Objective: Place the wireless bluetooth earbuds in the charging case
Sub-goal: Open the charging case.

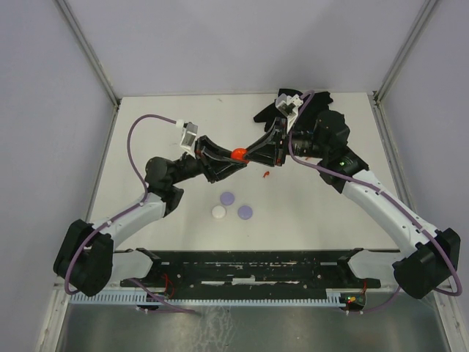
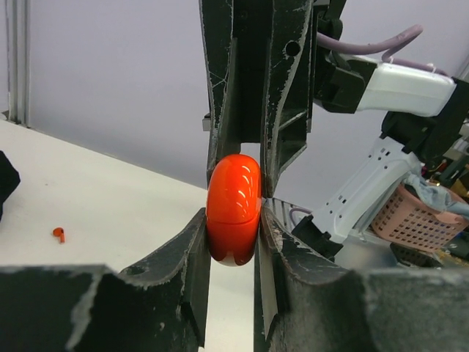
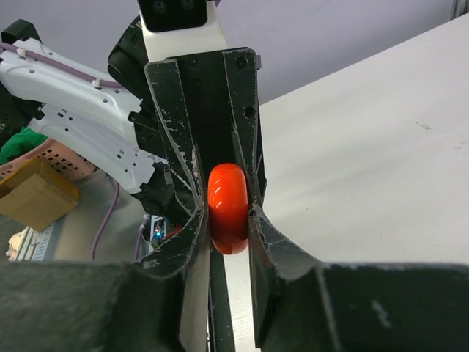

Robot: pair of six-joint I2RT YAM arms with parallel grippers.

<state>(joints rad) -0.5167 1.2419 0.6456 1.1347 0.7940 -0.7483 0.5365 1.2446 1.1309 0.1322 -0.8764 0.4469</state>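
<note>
Both the left gripper (image 2: 231,246) and right gripper (image 3: 229,231) clamp the glossy red oval charging case (image 1: 238,153) in mid-air. Only the top and left-wrist views show the tiny red stemmed earbud (image 1: 265,174), lying on the white table (image 1: 330,213) near-right of the case.

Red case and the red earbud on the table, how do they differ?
The red case is far bigger than the red earbud. The case is held up by the left gripper and right gripper; the earbud lies loose on the table. Both are red.
</note>
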